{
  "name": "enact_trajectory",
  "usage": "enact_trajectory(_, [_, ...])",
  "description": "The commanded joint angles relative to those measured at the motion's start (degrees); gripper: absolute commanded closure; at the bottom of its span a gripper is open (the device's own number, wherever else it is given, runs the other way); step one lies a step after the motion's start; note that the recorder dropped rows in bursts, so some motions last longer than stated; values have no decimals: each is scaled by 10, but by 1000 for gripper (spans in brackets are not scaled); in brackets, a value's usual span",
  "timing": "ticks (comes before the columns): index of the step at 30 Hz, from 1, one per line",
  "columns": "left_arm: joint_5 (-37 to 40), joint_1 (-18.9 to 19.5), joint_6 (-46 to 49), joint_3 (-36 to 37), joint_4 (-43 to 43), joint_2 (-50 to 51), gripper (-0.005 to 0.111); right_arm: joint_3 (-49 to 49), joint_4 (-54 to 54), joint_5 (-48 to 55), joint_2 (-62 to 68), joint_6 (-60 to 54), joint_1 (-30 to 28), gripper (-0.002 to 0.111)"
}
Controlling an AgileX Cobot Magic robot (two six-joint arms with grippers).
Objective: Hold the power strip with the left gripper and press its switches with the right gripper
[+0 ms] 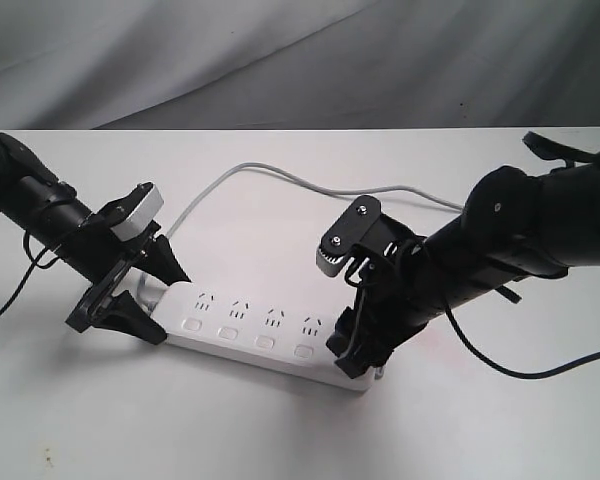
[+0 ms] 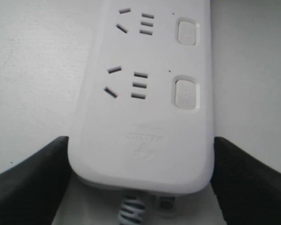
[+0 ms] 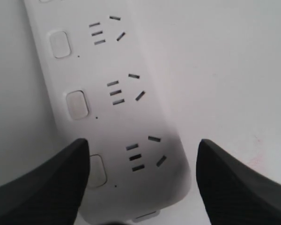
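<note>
The white power strip (image 1: 250, 325) lies flat on the table, its grey cord (image 1: 280, 172) curving off toward the back. My left gripper (image 1: 168, 305) straddles the cord end, and in the left wrist view the power strip (image 2: 145, 117) sits between both black fingers (image 2: 33, 178), which touch its sides. My right gripper (image 1: 355, 350) hangs low over the opposite end, jaws spread wide. In the right wrist view one finger (image 3: 47, 183) overlaps the edge of the last of the switches (image 3: 96, 171), and the other is off the strip over bare table. Further switches (image 1: 228, 333) run along the near edge.
The white table (image 1: 280, 430) stretches around the strip, with a grey cloth backdrop (image 1: 300, 60) behind it. Thin black cables (image 1: 10, 290) (image 1: 520, 370) trail from the left arm and from the right arm over the tabletop.
</note>
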Motion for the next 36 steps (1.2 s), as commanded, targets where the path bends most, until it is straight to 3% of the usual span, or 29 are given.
enact_trajectory(1, [-10, -4, -12, 9, 41, 8, 61, 3, 5, 5, -2, -5, 1, 48])
enact_trajectory(11, [-10, -4, -12, 9, 41, 8, 61, 3, 2, -20, -45, -7, 1, 48])
enact_trajectory(21, [-10, -4, -12, 9, 41, 8, 61, 3, -14, 13, 47, -9, 1, 50])
enact_trajectory(36, [-6, -4, -12, 9, 41, 8, 61, 3, -54, -26, -131, 55, -18, 51])
